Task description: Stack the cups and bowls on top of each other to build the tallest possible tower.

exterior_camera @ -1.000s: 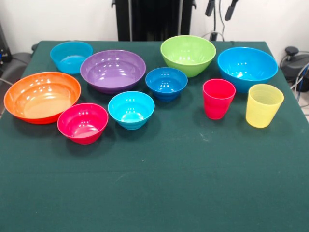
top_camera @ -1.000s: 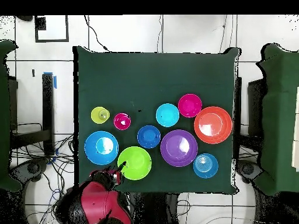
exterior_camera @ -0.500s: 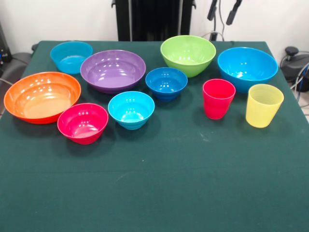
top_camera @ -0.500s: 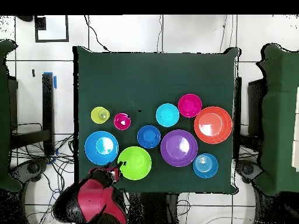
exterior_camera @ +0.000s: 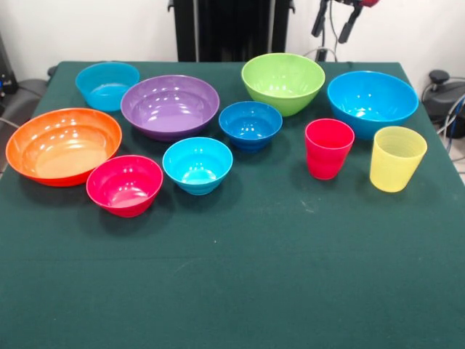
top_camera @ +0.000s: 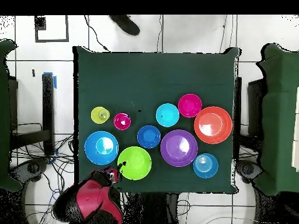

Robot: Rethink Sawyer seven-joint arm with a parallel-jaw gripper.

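We see every cup and bowl standing apart on the green table point(exterior_camera: 240, 276), nothing stacked. The yellow cup point(exterior_camera: 396, 158) and the red cup point(exterior_camera: 328, 148) stand side by side, upright and not touching. Just behind them sits the large blue bowl point(exterior_camera: 372, 102), and beside that the lime green bowl point(exterior_camera: 282, 83). The small dark blue bowl point(exterior_camera: 250, 124) lies in front of the green one, with the purple bowl point(exterior_camera: 170, 106) next to it. The cyan bowl point(exterior_camera: 197, 164) and the pink bowl point(exterior_camera: 124, 185) sit nearer the front, the orange bowl point(exterior_camera: 63, 145) at the side, and a light blue bowl point(exterior_camera: 107, 84) in the far corner.

The gripper point(exterior_camera: 336, 18) hangs above the table's far edge, between the green and large blue bowls and well clear of both. Its two dark fingers point(exterior_camera: 349, 23) stand spread with a clear gap, holding nothing. From overhead the red arm point(top_camera: 93, 199) is drawn back over the table's edge, its tip just beside the green bowl.
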